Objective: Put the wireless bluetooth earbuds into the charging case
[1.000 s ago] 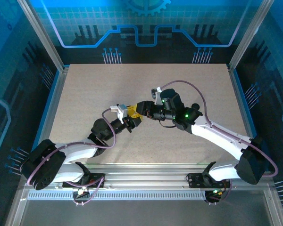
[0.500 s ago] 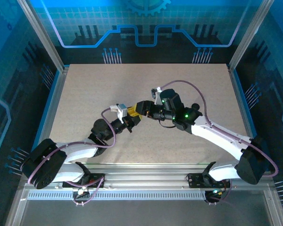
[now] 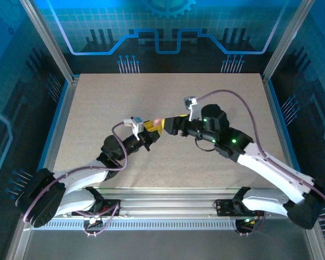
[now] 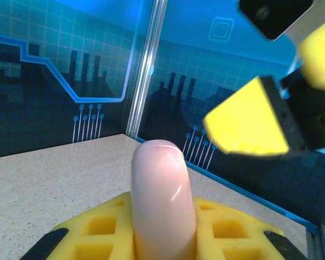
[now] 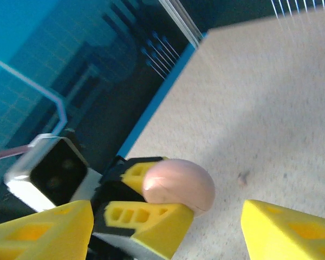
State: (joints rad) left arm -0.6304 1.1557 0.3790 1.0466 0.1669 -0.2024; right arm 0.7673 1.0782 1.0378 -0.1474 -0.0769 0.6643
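One pink charging case [image 4: 161, 200] stands clamped in the left jaws, right jaws spread wide beside it.

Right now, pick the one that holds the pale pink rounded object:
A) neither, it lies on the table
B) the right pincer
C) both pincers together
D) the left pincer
D: the left pincer is shut on the pale pink rounded object, which stands up between its yellow fingers, while the right pincer stands open with its fingers apart from it on either side.
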